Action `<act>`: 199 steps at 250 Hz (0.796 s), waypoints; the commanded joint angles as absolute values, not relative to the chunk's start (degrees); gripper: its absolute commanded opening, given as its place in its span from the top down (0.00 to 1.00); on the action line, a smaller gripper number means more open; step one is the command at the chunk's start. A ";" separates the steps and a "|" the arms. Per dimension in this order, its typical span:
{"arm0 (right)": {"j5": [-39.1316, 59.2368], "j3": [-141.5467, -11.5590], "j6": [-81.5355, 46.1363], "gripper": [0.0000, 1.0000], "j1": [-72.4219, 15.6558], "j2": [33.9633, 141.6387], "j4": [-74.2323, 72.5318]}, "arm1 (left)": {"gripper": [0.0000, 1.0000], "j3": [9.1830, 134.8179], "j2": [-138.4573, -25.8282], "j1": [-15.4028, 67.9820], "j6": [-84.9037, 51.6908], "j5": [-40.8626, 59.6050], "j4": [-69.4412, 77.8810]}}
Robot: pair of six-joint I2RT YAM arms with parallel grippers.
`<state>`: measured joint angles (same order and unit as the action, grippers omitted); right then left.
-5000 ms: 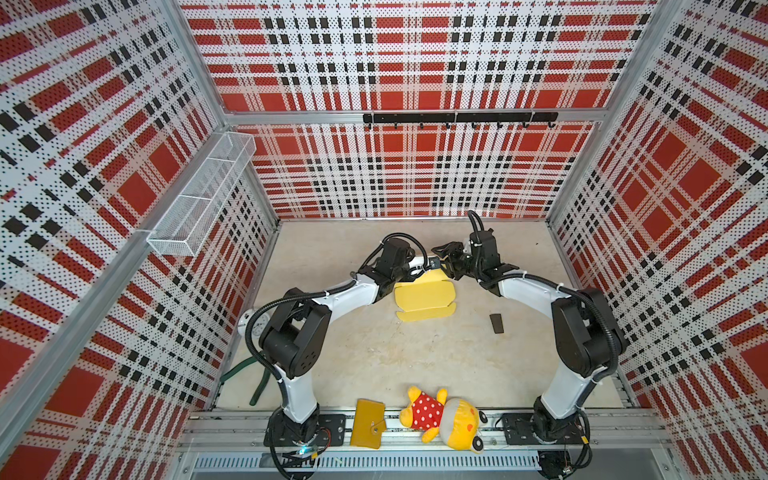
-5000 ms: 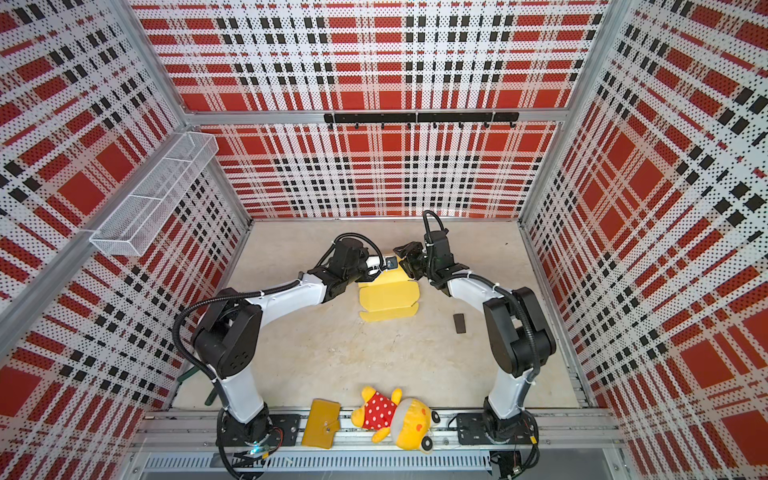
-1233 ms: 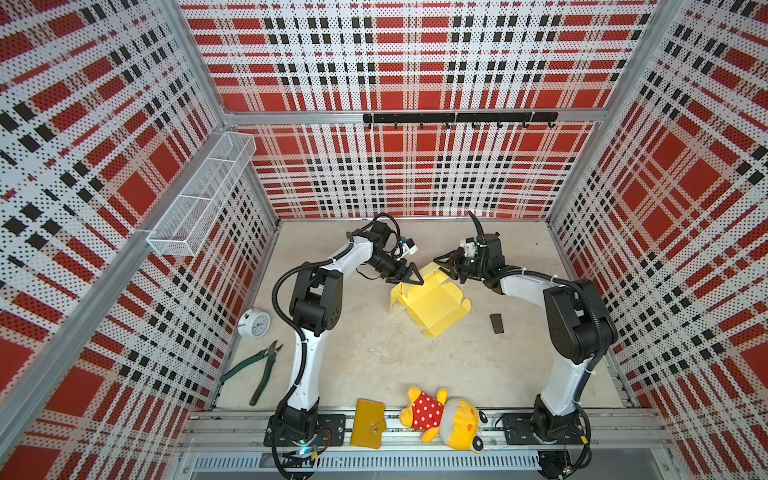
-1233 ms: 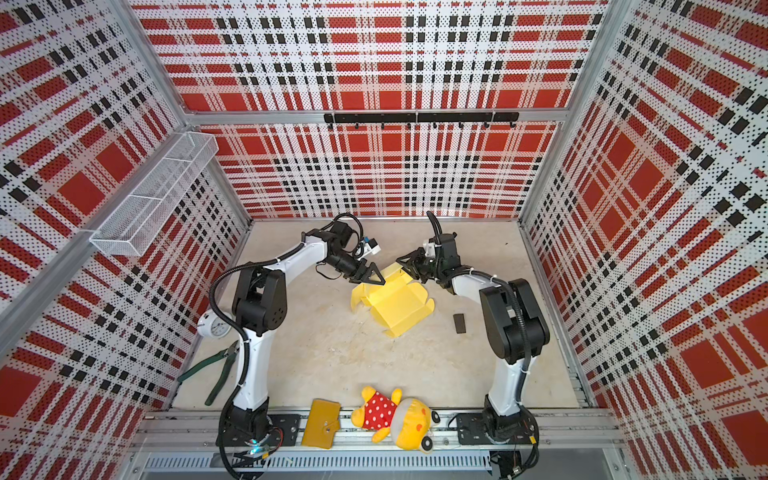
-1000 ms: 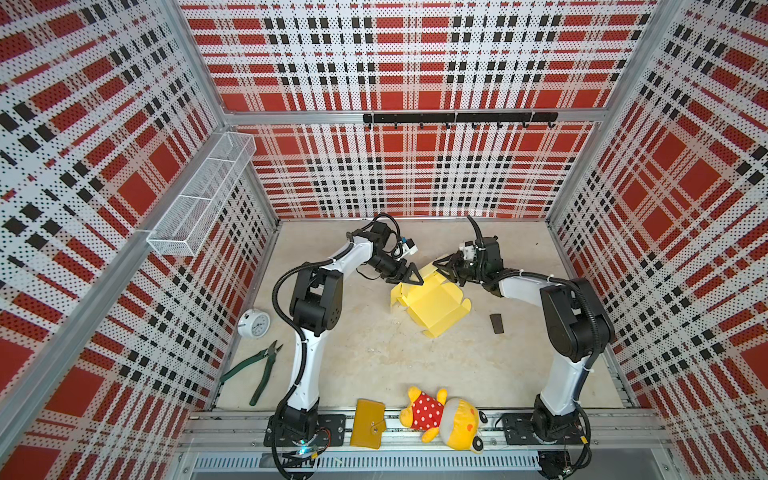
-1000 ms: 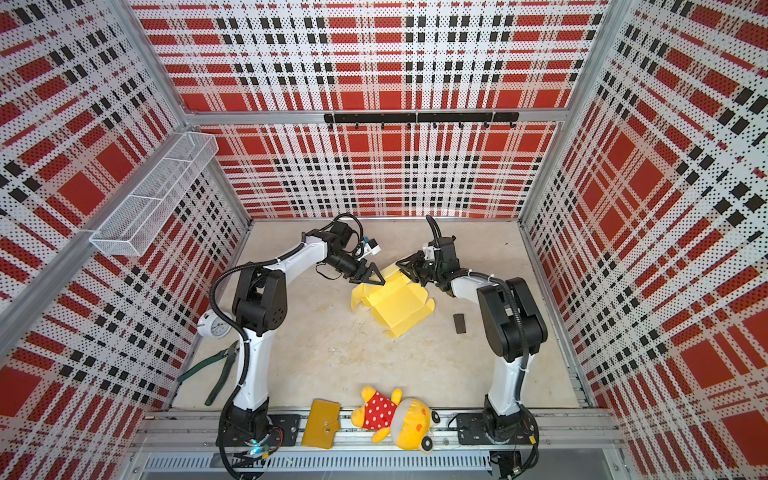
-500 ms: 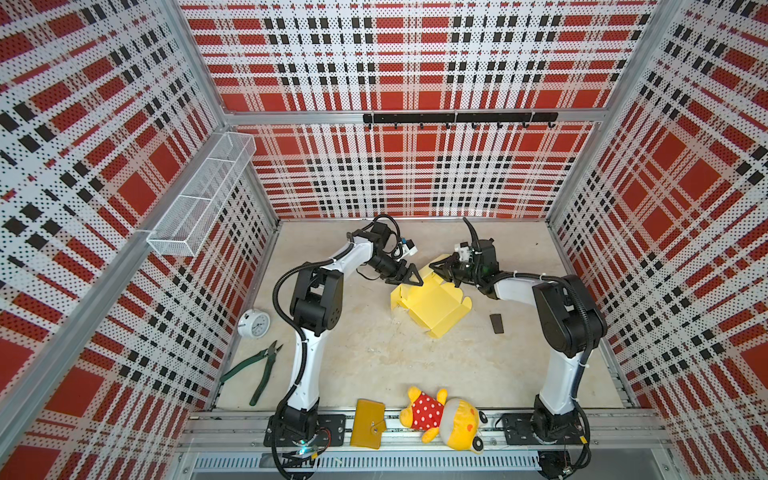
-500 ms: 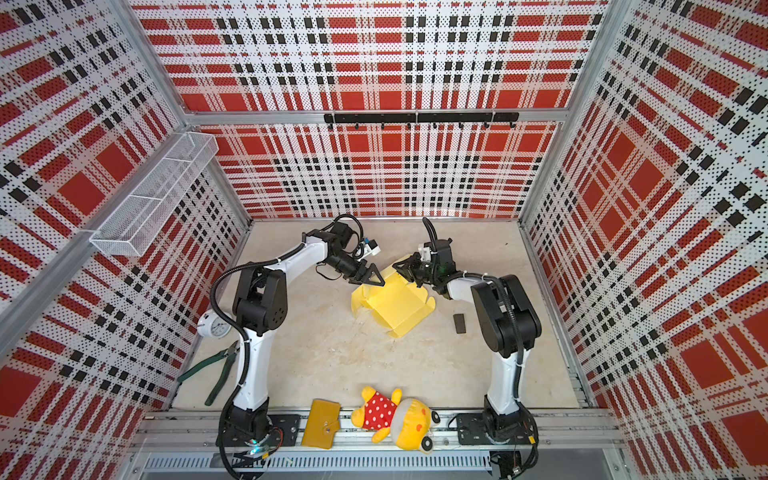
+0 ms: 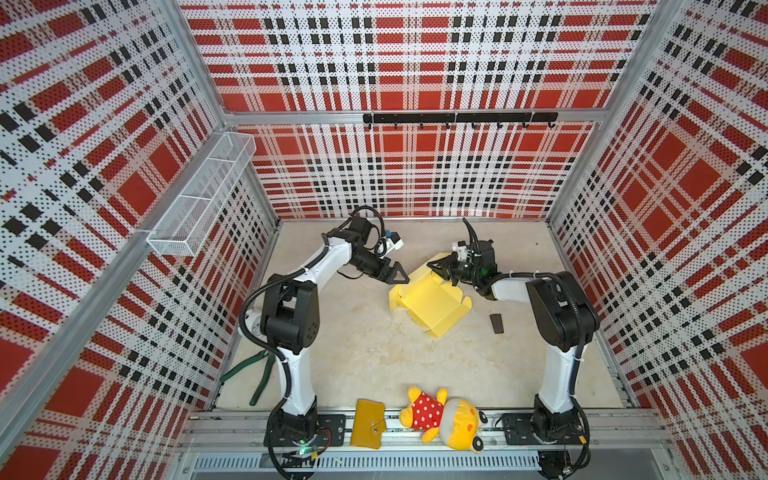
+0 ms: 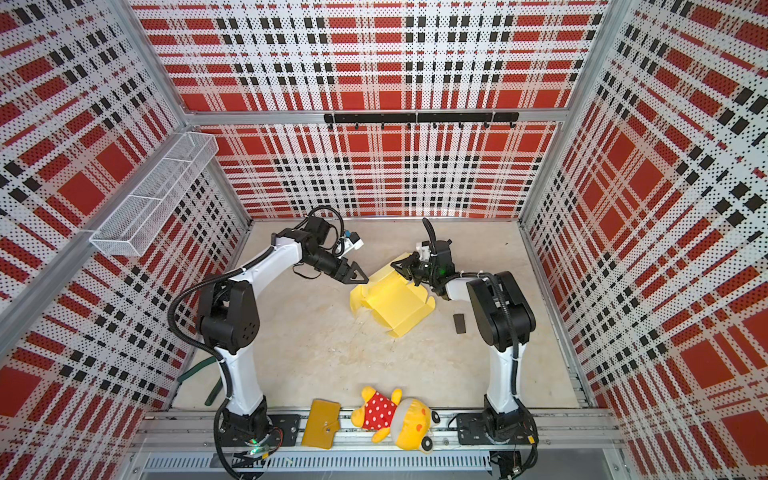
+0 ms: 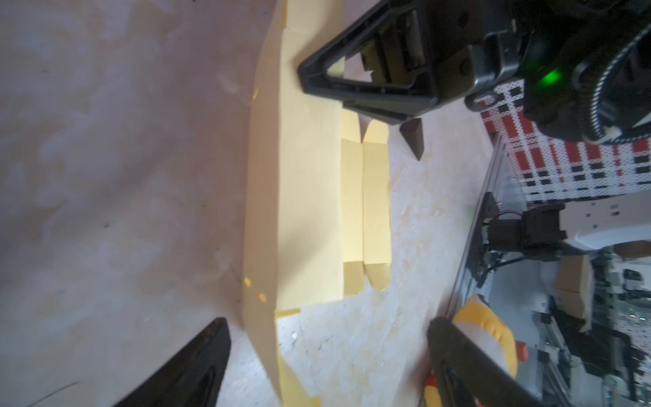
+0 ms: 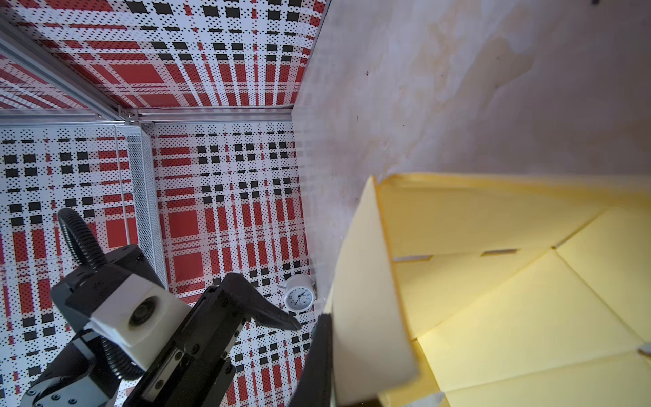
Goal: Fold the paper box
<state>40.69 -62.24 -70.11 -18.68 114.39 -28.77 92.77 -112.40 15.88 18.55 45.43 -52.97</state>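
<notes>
Top views: right end effector (image 9: 439,269) clamps paper box (image 9: 432,305); left end effector (image 9: 397,276) agape.

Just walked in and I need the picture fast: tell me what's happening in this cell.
A pale yellow paper box is being folded on the table. The right gripper is shut on a raised flap at the box's far side, holding it up. The left gripper is open beside the box's left corner, gripping nothing. The box is only partly formed: some walls are up, other flaps lie flat.
</notes>
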 commanded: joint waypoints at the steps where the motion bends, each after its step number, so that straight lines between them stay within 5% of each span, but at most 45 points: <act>1: 41.12 -62.63 -69.97 0.95 -18.51 116.02 -28.29 | 0.09 89.38 -108.12 15.20 28.19 40.95 -53.04; 93: 42.89 -64.11 -69.62 0.98 -18.02 116.36 -28.94 | 0.13 74.74 -98.66 13.06 40.19 23.83 -43.81; 148: 43.33 -65.15 -69.52 0.98 -18.02 117.24 -28.91 | 0.15 66.95 -96.37 16.25 40.99 21.71 -32.61; 199: 43.18 -65.33 -69.61 0.98 -18.02 117.51 -29.00 | 0.33 67.32 -98.86 18.25 37.63 23.21 -28.48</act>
<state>43.31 -64.10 -70.11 -18.24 115.68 -28.42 66.48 -98.63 16.80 38.52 22.72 -33.80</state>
